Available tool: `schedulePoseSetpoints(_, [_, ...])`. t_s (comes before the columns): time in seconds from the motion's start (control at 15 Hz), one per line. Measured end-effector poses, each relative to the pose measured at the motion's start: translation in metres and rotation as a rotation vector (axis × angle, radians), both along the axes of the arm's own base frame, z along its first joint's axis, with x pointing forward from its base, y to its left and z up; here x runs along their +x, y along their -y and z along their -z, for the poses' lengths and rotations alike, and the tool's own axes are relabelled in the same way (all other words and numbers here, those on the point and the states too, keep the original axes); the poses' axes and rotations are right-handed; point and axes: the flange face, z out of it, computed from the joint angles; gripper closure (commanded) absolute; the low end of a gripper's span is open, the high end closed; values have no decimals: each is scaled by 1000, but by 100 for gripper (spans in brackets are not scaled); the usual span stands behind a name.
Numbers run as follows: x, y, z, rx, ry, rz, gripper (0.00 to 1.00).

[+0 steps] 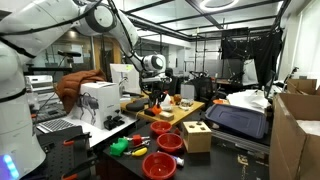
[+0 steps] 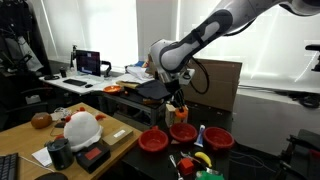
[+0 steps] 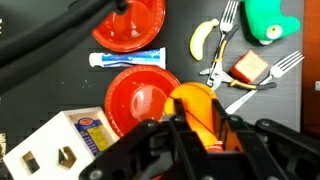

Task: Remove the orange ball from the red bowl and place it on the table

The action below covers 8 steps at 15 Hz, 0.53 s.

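Hovering gripper [image 3: 198, 128] | jaws clamped on orange ball [image 3: 192, 102] over rim of red bowl [image 3: 135, 100] | risk: smooth ball slips, or rolls across cluttered table [image 3: 50, 95] after release.

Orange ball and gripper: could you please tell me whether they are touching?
Touching. The wrist view shows the orange ball clamped between the fingers of the gripper, no gap on either side.

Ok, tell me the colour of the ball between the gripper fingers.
Plain bright orange; the orange ball shows best in the wrist view.
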Motion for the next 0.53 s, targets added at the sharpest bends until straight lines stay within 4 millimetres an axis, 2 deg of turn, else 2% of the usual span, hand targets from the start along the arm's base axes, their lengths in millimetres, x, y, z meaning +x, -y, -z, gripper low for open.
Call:
schedulePoseSetpoints(0.2, [-22, 18, 28, 4, 20, 24, 93])
schedulePoseSetpoints(0.53, [-74, 47, 80, -21, 11, 36, 93])
